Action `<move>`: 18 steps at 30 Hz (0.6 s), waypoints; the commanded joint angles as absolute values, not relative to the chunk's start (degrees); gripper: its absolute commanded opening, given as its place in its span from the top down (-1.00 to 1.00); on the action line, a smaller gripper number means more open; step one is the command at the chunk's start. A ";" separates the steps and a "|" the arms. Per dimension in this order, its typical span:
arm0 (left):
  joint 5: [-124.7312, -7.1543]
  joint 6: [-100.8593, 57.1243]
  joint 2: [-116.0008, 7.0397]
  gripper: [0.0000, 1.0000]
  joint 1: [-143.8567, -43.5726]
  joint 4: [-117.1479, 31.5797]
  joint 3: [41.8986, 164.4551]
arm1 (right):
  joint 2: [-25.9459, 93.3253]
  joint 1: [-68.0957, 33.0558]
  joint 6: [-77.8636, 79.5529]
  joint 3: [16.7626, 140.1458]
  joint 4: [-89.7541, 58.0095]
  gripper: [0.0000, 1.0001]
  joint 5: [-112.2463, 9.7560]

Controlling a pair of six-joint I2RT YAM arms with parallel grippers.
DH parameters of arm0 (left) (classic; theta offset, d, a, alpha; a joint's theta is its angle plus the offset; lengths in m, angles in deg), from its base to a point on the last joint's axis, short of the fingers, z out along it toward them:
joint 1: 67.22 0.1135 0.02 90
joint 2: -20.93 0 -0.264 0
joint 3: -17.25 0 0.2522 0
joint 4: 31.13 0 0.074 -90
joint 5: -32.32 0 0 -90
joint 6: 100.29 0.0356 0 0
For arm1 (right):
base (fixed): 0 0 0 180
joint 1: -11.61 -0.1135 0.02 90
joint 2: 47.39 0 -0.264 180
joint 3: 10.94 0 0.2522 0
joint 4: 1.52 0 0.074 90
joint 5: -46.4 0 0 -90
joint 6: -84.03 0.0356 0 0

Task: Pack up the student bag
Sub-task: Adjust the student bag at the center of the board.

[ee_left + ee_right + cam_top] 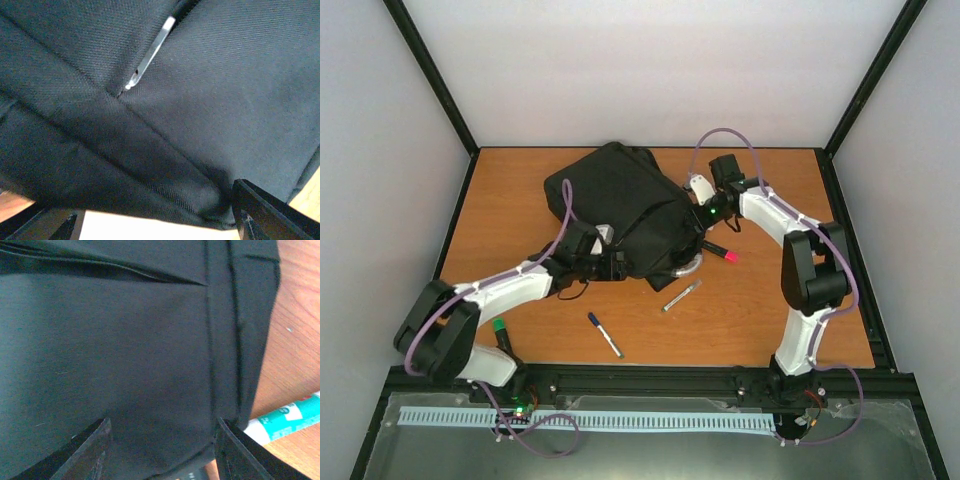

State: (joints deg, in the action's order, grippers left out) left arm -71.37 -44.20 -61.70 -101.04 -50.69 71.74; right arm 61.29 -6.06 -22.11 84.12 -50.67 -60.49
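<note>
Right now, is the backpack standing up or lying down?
Lying down: the top view shows the student bag spread flat on the table.

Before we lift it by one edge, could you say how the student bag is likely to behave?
The student bag will probably sag and fold rather than hold shape: it lies slumped and creased on the table. Its coarse weave, clear in the left wrist view, should grip well rather than slip. Weight is hard to judge.

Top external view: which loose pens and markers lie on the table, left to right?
green-capped marker → blue-capped pen → clear pen → pink-capped marker. The student bag is left out because it spans the middle ones.
</note>
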 commanded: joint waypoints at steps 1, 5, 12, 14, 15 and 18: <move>-66.98 -40.03 -53.32 -0.65 -101.36 -59.64 73.94 | 54.97 -6.26 -26.08 85.10 -53.58 -0.17 -70.93; -57.56 -38.86 -45.73 -0.78 -101.19 -68.48 73.21 | 52.82 -6.48 -29.43 86.14 -55.57 -0.20 -79.32; -50.50 -43.60 -42.44 -0.87 -93.25 -67.15 67.85 | 57.66 -8.92 -29.72 89.77 -58.37 -0.23 -84.63; -52.89 -42.22 -41.79 -0.86 -92.54 -61.87 65.28 | 59.08 -9.30 -29.50 89.37 -57.52 -0.22 -83.98; -53.56 -41.24 -41.81 -0.86 -92.53 -59.71 64.34 | 59.84 -9.31 -29.13 89.28 -57.21 -0.21 -83.43; -57.91 -38.36 -41.23 -0.82 -92.53 -51.46 60.55 | 62.31 -9.28 -28.61 89.47 -56.86 -0.19 -80.88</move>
State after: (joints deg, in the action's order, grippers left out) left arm -53.50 -41.51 -42.93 -92.56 -62.80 63.63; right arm 58.93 -9.12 -28.89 89.25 -56.47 -81.89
